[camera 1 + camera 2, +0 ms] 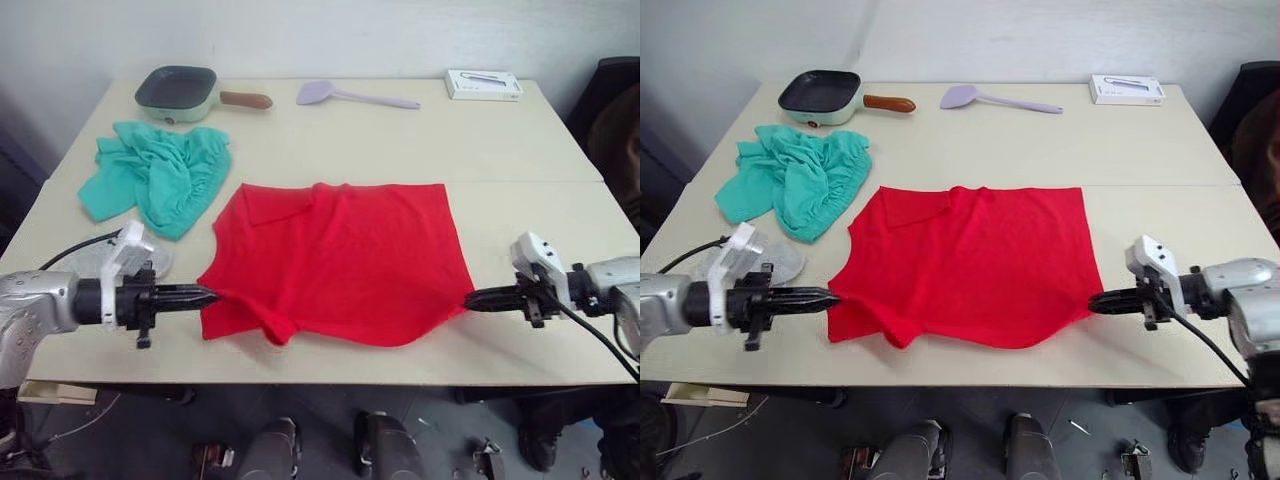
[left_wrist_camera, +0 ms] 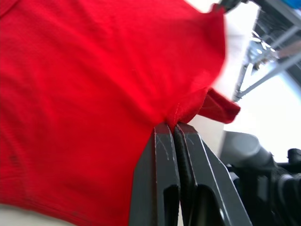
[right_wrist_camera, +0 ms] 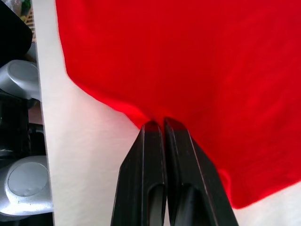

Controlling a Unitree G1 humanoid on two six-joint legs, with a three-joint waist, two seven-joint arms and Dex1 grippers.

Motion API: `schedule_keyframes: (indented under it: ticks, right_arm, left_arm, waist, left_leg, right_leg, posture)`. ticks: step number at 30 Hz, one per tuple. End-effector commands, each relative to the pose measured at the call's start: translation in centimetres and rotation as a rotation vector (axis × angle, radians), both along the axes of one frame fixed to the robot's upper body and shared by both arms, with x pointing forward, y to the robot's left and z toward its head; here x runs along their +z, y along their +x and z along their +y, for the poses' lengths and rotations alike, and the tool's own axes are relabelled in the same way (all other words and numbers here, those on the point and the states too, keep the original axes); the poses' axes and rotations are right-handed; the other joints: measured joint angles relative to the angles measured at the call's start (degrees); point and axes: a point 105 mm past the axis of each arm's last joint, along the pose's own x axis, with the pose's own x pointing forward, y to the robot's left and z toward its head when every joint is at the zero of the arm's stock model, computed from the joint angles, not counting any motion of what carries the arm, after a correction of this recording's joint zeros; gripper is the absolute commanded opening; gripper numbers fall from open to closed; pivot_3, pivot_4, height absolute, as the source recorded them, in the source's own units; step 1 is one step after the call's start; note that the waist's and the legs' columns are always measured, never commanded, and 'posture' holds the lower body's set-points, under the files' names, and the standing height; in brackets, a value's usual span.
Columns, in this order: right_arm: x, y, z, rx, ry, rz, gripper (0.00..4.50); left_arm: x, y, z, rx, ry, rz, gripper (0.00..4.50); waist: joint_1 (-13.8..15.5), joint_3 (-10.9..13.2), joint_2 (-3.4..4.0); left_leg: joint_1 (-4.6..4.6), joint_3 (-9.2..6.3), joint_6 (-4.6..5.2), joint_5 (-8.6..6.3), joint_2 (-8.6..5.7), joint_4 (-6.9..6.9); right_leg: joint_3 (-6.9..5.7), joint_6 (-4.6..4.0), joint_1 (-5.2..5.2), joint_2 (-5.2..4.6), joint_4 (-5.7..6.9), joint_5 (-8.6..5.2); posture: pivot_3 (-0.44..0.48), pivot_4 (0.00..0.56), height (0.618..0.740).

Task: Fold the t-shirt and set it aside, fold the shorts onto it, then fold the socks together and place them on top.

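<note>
across the centre of the pale tabletop (image 1: 520, 140) lies the bright red short-sleeved cloth t-shirt (image 1: 345, 255); left gripper (image 1: 210, 295) and right gripper (image 1: 472, 299) jaws pinch its lower side edges. thin bites may slip free when lifted.

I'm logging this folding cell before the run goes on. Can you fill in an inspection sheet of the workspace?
Surface: beige table.
Job's things: t-shirt spread flat near the front edge; shorts crumpled to its left; socks beside the left arm.
Clutter: pan, spatula, white box along the far edge.
Grippers: left gripper and right gripper each pinch a t-shirt edge.
Cables: black cable on the right arm.
Surroundings: white wall.
</note>
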Motion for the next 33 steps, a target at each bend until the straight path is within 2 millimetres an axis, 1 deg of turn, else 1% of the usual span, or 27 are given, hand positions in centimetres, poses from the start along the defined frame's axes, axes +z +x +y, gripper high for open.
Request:
schedule_keyframes:
  ticks: [1, 3, 5, 10, 17, 18, 19, 22, 23, 25, 26, 28, 29, 31, 32, 33]
  right_arm:
    - [-0.3, 2.0, -0.5, -0.076, -0.066, -0.042, 0.04]
    - [-0.4, 3.0, -0.5, -0.103, -0.073, -0.057, 0.04]
    - [-0.4, 3.6, -0.2, -0.111, -0.069, -0.061, 0.04]
    - [-0.2, 4.0, 0.0, -0.114, -0.059, -0.062, 0.04]
    - [-0.3, 3.7, 0.1, -0.101, -0.058, -0.053, 0.04]
    - [-0.2, 3.6, 0.1, -0.101, -0.052, -0.052, 0.01]
    - [0.1, 3.6, 0.1, -0.105, -0.039, -0.057, 0.22]
    - [2.0, 3.9, 0.0, -0.133, 0.014, -0.101, 0.94]
    - [2.7, 3.9, 0.0, -0.132, 0.028, -0.120, 1.29]
    - [4.2, 3.4, 0.4, -0.116, 0.063, -0.151, 1.96]
    - [4.9, 3.0, 0.8, -0.101, 0.083, -0.171, 2.27]
    - [5.7, 2.2, 1.7, -0.073, 0.120, -0.186, 2.27]
    - [5.9, 1.7, 2.2, -0.058, 0.133, -0.190, 2.27]
    - [6.0, 1.0, 3.3, -0.037, 0.152, -0.189, 2.27]
    - [5.9, 0.7, 3.7, -0.029, 0.156, -0.188, 2.09]
    - [5.7, 0.5, 4.4, -0.021, 0.166, -0.186, 1.88]
  left_arm:
    - [-0.5, 2.4, 0.8, 0.125, 0.025, -0.020, 0.00]
    - [-1.1, 3.8, 1.1, 0.179, 0.058, -0.038, 0.00]
    - [-1.6, 4.6, 1.1, 0.198, 0.065, -0.042, 0.00]
    - [-2.1, 5.3, 0.9, 0.194, 0.064, -0.055, 0.00]
    - [-1.7, 6.1, 0.5, 0.191, 0.012, -0.066, 0.00]
    - [-1.6, 6.3, 0.5, 0.194, 0.005, -0.073, 0.22]
    - [-1.2, 6.5, 0.4, 0.192, -0.008, -0.083, 0.46]
    - [0.6, 7.0, 0.8, 0.202, 0.001, -0.151, 1.23]
    - [1.4, 7.0, 0.9, 0.204, 0.004, -0.178, 1.55]
    - [3.3, 6.4, 0.8, 0.185, -0.004, -0.232, 2.17]
    - [4.2, 5.7, 0.6, 0.156, -0.019, -0.246, 2.43]
    - [5.1, 3.9, -0.3, 0.079, -0.028, -0.260, 2.43]
    - [5.1, 3.0, -0.7, 0.044, -0.021, -0.259, 2.43]
    - [4.4, 1.9, -1.4, -0.003, 0.017, -0.257, 2.43]
    - [3.8, 1.3, -1.7, -0.025, 0.038, -0.248, 2.45]
    - [2.7, 0.5, -2.3, -0.072, 0.071, -0.231, 2.46]
  waist:
    - [-0.01, 0.00, 0.00]
    - [-0.02, -0.01, -0.01]
    - [-0.08, -0.01, -0.01]
    - [-0.08, -0.01, -0.01]
    - [-0.07, -0.01, -0.02]
    - [-0.07, -0.01, -0.02]
    - [-0.07, -0.01, -0.02]
    - [-0.06, -0.01, -0.02]
    - [-0.05, -0.01, -0.02]
    - [-0.16, -0.01, -0.02]
    - [-0.17, -0.01, -0.02]
    - [-0.13, -0.01, -0.02]
    - [-0.14, -0.01, -0.02]
    - [-0.03, -0.01, -0.02]
    - [0.01, -0.01, -0.02]
    - [0.02, -0.01, -0.02]
  left_leg:
    - [-0.15, 0.04, -0.01, 0.01, 0.00, 0.04]
    - [-0.35, 0.05, -0.04, 0.04, 0.01, 0.10]
    - [-0.43, 0.05, -0.07, 0.06, 0.01, 0.10]
    - [-0.43, 0.08, -0.06, 0.06, 0.00, 0.14]
    - [-0.43, 0.08, -0.05, 0.07, 0.00, 0.17]
    - [-0.43, 0.08, -0.05, 0.07, 0.00, 0.17]
    - [-0.43, 0.07, -0.05, 0.07, 0.01, 0.17]
    - [-0.43, 0.08, -0.05, 0.07, 0.00, 0.17]
    - [-0.43, 0.08, -0.05, 0.07, 0.00, 0.17]
    - [-0.45, 0.07, -0.05, 0.07, 0.00, 0.17]
    - [-0.46, 0.07, -0.06, 0.07, 0.02, 0.15]
    - [-0.52, 0.03, -0.09, 0.05, 0.06, 0.14]
    - [-0.52, 0.03, -0.09, 0.05, 0.07, 0.11]
    - [-0.49, 0.02, -0.09, 0.03, 0.06, 0.09]
    - [-0.48, 0.02, -0.09, 0.03, 0.06, 0.10]
    - [-0.48, 0.02, -0.08, 0.04, 0.05, 0.12]
  right_leg:
    - [0.02, 0.00, -0.16, 0.01, 0.04, 0.00]
    - [0.02, 0.00, -0.39, 0.02, 0.41, 0.00]
    - [-0.01, 0.00, -0.46, 0.03, 0.41, 0.00]
    - [-0.03, 0.01, -0.44, 0.04, 0.41, 0.00]
    - [-0.02, 0.03, -0.41, 0.03, 0.41, 0.02]
    - [-0.02, 0.03, -0.41, 0.04, 0.41, 0.02]
    - [-0.02, 0.03, -0.41, 0.04, 0.41, 0.02]
    - [-0.05, 0.03, -0.42, 0.04, 0.40, 0.02]
    - [-0.05, 0.03, -0.42, 0.03, 0.42, 0.02]
    - [-0.05, 0.04, -0.43, 0.04, 0.40, 0.02]
    - [-0.04, 0.04, -0.46, 0.04, 0.39, 0.02]
    - [-0.03, 0.04, -0.49, 0.04, 0.38, 0.02]
    - [-0.02, 0.04, -0.49, 0.04, 0.34, 0.02]
    - [-0.02, 0.04, -0.45, 0.01, 0.33, 0.02]
    - [-0.01, 0.04, -0.43, 0.00, 0.32, 0.02]
    - [-0.01, 0.04, -0.40, 0.00, 0.31, 0.02]
  posture:
    - [0.000, 0.150, 0.740]
    - [0.000, 0.150, 0.740]
    - [0.000, 0.150, 0.740]
    - [0.000, 0.150, 0.740]
    - [0.000, 0.150, 0.740]
    - [0.000, 0.150, 0.740]
    - [0.000, 0.150, 0.740]
    - [0.000, 0.150, 0.740]
    - [0.000, 0.150, 0.740]
    - [0.000, 0.150, 0.740]
    - [0.000, 0.150, 0.740]
    - [0.000, 0.150, 0.740]
    - [0.000, 0.150, 0.740]
    - [0.000, 0.150, 0.740]
    - [0.000, 0.150, 0.740]
    - [0.000, 0.150, 0.740]
